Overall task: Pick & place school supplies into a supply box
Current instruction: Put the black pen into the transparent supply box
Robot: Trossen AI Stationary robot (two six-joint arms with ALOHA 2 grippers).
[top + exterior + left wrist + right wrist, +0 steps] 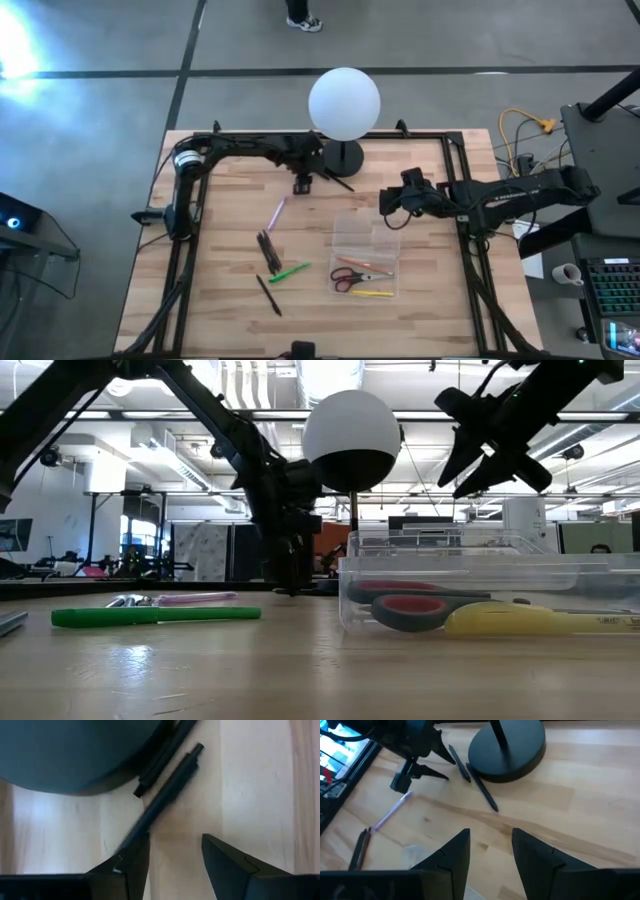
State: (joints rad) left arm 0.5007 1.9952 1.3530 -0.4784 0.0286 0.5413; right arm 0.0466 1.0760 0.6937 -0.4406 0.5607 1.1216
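My left gripper (303,184) (175,850) points steeply down, open, low over the table beside the lamp's black base (343,158). Two black pens (170,785) (157,762) lie against that base's edge; the longer one runs under one finger. My right gripper (390,200) (491,845) hangs open and empty high above the far end of the clear supply box (347,226) (450,550). In the box lie red-handled scissors (350,277), an orange pencil (362,263) and a yellow pen (373,293). A pink pen (276,213), black pens (268,250), a green pen (290,271) and one more black pen (268,295) lie flat on the table. My left gripper stands with one finger (132,860) over the longer black pen's near end (136,831), coming from above. The finger hides that end, and I cannot tell whether it touches. The pen lies flat on the table.
The white globe lamp (344,103) stands at the table's far middle, close to both grippers. The black frame rails (190,250) run along the table's left, right and far edges. Bare wood lies between the loose pens and the box.
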